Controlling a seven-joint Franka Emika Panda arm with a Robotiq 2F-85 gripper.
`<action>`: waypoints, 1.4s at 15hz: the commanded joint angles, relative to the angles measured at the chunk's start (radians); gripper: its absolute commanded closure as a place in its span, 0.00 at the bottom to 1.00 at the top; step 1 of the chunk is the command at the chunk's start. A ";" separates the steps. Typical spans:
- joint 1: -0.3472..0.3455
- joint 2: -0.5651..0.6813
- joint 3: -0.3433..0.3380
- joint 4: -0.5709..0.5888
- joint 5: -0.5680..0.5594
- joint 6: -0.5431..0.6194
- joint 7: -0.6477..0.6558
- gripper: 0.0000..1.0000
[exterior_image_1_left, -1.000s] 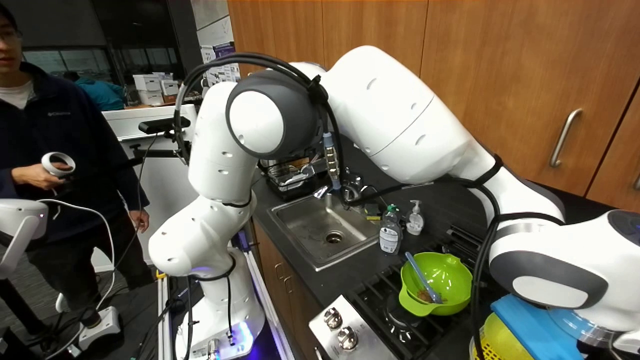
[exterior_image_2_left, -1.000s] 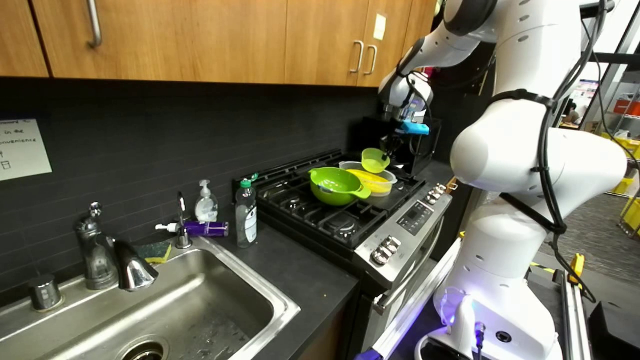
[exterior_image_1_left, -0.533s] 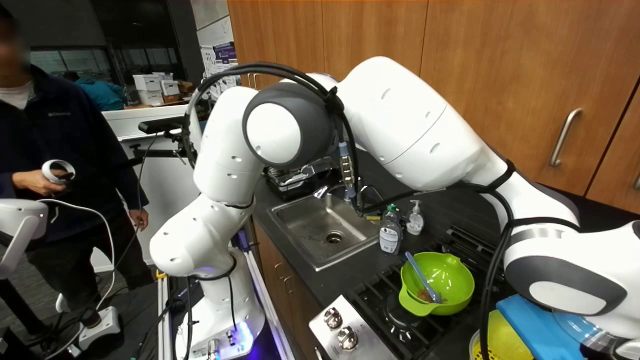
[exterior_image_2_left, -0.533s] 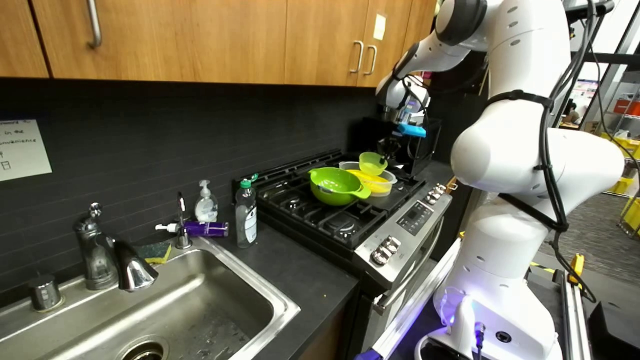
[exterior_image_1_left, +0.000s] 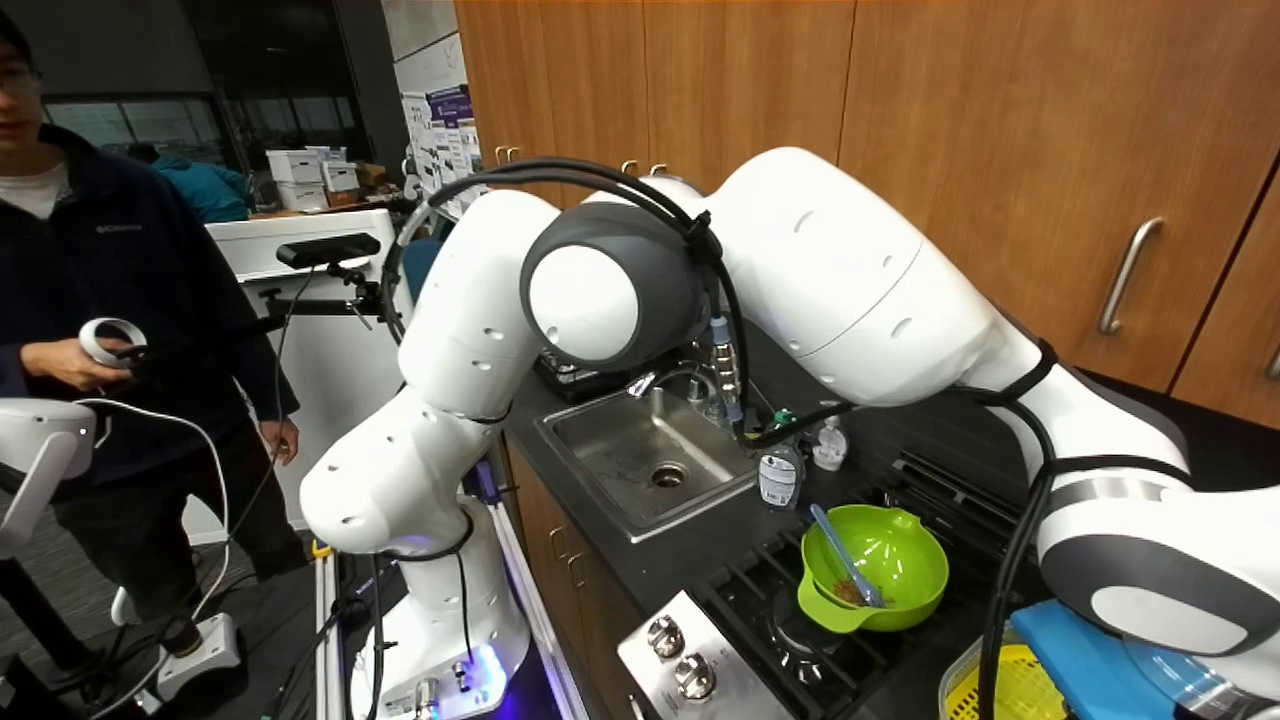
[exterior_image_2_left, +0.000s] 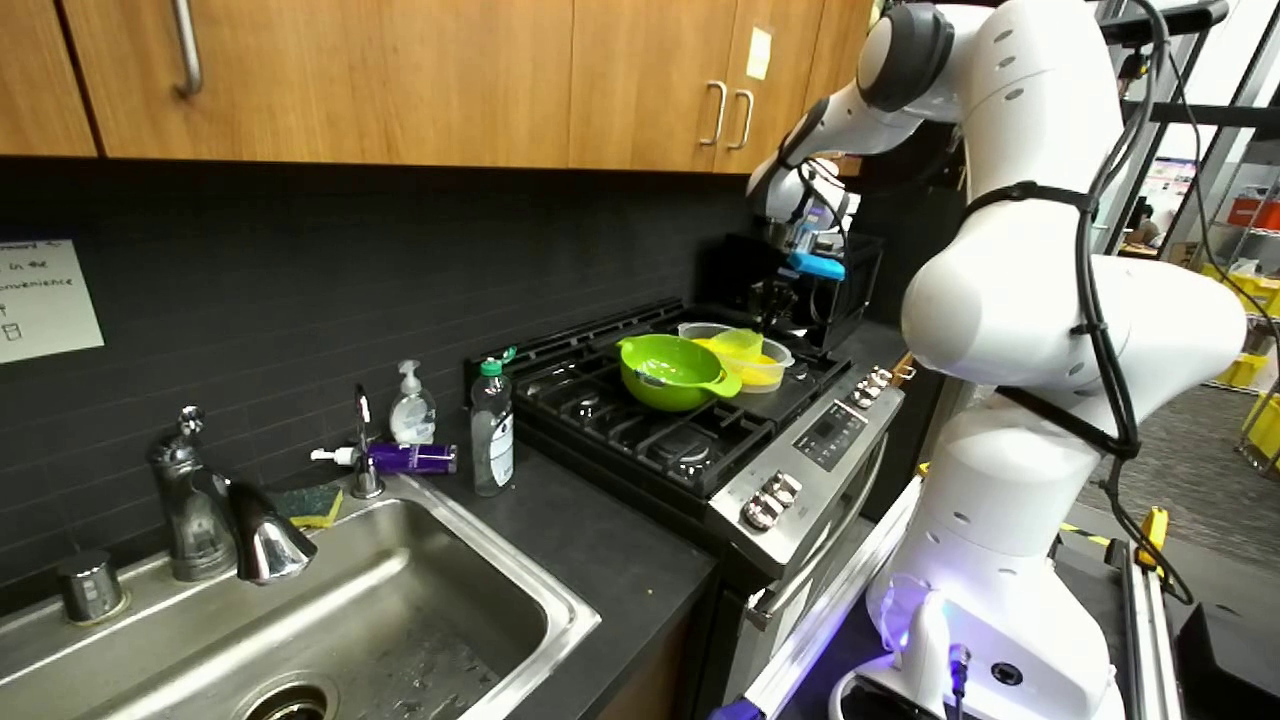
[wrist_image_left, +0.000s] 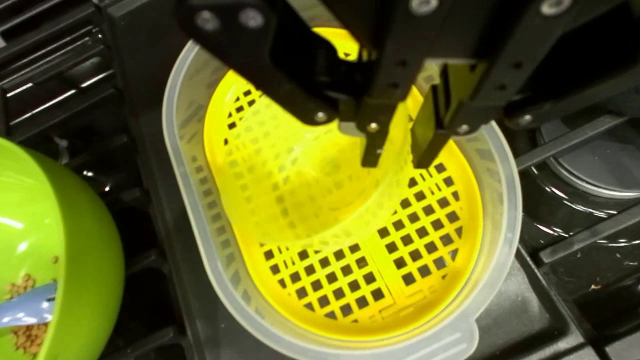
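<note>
My gripper points down over an oval clear container. Inside that container lies a yellow perforated basket. A translucent yellow-green cup sits tilted in the basket, its wall between my fingers. The jaws stand a little apart, with a visible gap beside the cup wall; contact with the left finger is unclear. In an exterior view the cup is low within the container, just below the gripper. Left of the container in the wrist view is a green bowl holding a blue utensil and brown bits.
Container and green bowl stand on a black gas stove. A soap bottle, a pump bottle and a sink lie to the side. Wooden cabinets hang overhead. A person stands behind the arm.
The gripper and cup have come down, bringing the cup from above the container into it. The jaws, shut on the cup's wall before, have parted slightly.
</note>
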 joint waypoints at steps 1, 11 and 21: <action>0.009 0.020 -0.017 0.049 0.026 -0.042 0.021 0.46; 0.004 0.023 -0.020 0.045 0.028 -0.035 0.013 0.26; 0.004 0.023 -0.020 0.046 0.028 -0.035 0.013 0.26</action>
